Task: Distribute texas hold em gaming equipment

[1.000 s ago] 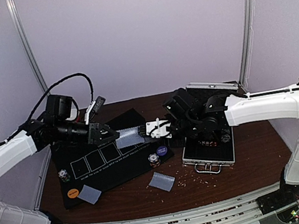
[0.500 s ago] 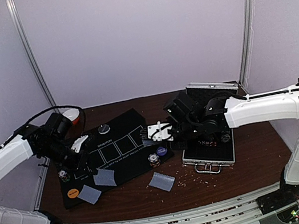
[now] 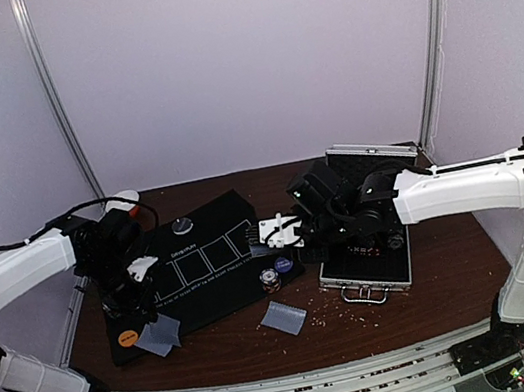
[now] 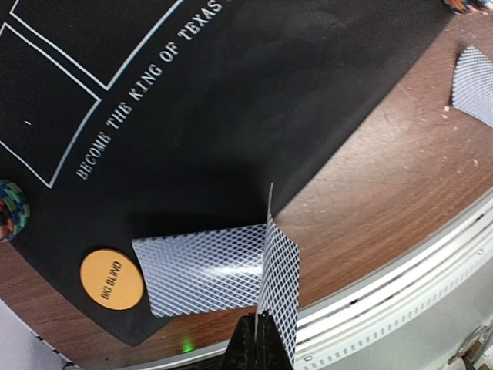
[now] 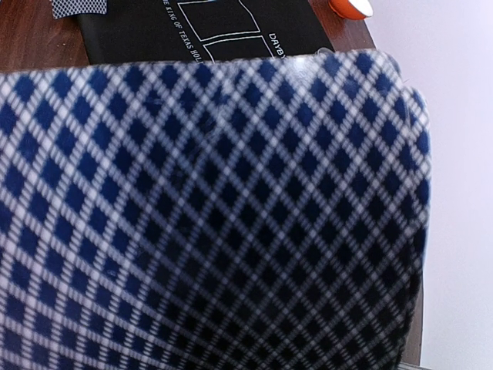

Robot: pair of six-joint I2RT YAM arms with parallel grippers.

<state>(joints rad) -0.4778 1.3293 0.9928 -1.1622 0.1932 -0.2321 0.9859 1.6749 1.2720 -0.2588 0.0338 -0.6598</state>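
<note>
Left arm reaches in low, wrist bent down, left fingers (image 4: 248, 353) pinched on a playing card (image 4: 279, 285) — right arm stretches leftward, right fingers (image 3: 276, 226) gripping a card stack (image 5: 216, 208).

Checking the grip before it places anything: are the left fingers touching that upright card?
Touching. The left wrist view shows the left fingers shut on the held card at its lower edge.

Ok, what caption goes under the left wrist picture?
Left gripper pinches one card above a flat card beside the orange button.
</note>
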